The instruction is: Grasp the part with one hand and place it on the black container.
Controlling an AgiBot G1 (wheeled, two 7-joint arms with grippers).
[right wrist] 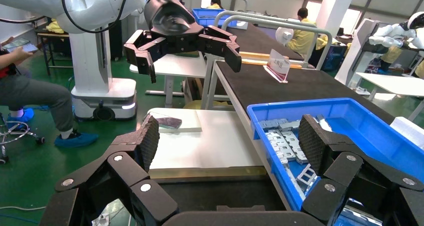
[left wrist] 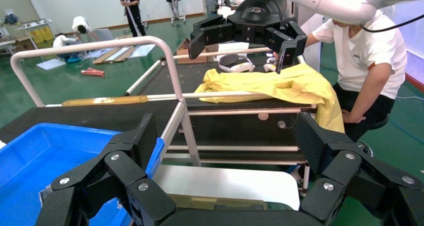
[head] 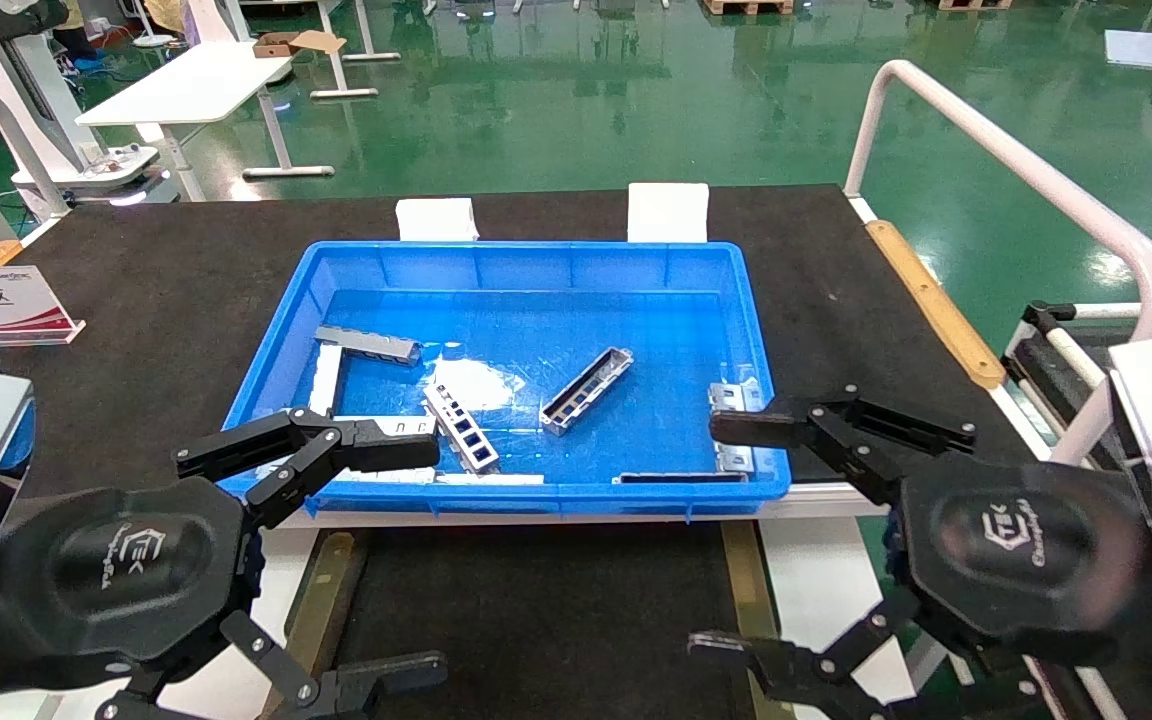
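The part (head: 586, 390), a silver channel with raised walls and rectangular cut-outs, lies slanted in the middle of the blue bin (head: 526, 262). A second cut-out channel (head: 461, 428) lies to its left. The black container (head: 536, 620), with tan strips (head: 321, 600) on its long sides, sits empty in front of the bin; it also shows in the right wrist view (right wrist: 215, 191). My left gripper (head: 436, 560) is open and empty over the container's left side. My right gripper (head: 706, 535) is open and empty over its right side, one finger by the bin's front right corner.
The bin also holds a plain grey bar (head: 368, 343) at its left and flat perforated plates (head: 736, 425) at its right, also visible in the right wrist view (right wrist: 285, 141). A sign (head: 1, 305) stands far left. A white rail (head: 1016, 170) borders the right side.
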